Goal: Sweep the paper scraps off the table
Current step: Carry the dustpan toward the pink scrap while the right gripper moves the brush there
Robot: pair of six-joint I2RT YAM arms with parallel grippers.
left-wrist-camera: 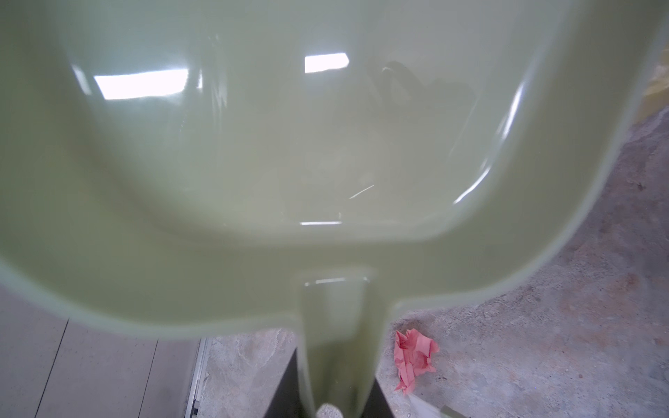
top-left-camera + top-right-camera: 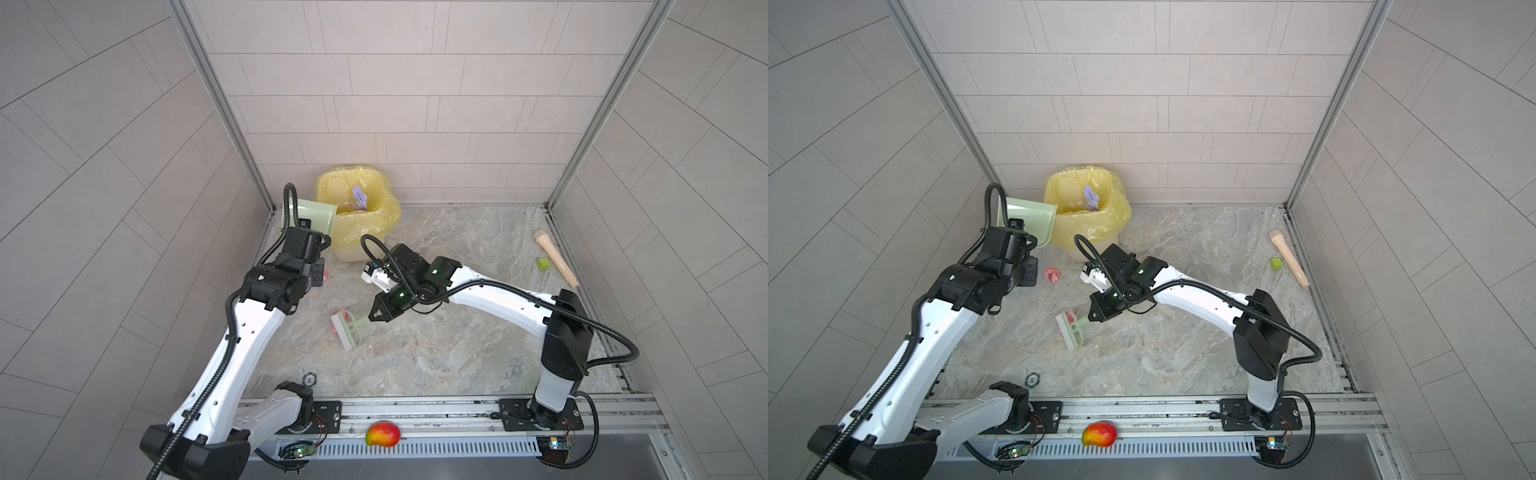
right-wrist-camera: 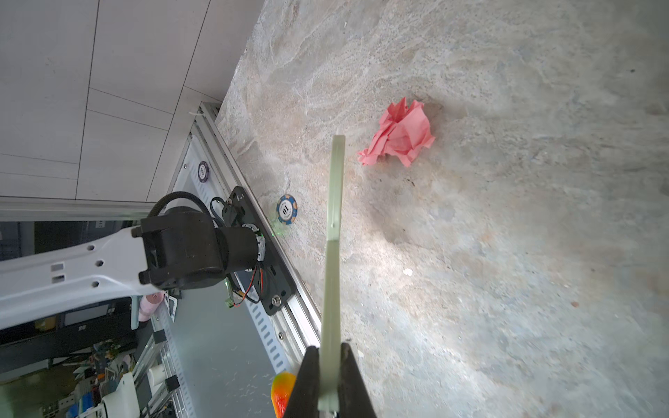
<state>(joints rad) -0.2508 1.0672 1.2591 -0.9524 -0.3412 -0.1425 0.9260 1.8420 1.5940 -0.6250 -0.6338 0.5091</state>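
The dustpan is clamped by its handle in the left pincer and held raised beside the bin. The brush handle is pinched tight in the right pincer. One scrap lies on the table near the left wrist, and a second scrap at the brush head. With the pan aloft, a stroke could merely scatter the wads, or the nearer one could be knocked aside when the pan is lowered.

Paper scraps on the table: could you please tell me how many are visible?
2. One pink scrap lies on the table in front of the yellow bin; the other pink scrap sits beside the brush head. Others may be hidden from view.
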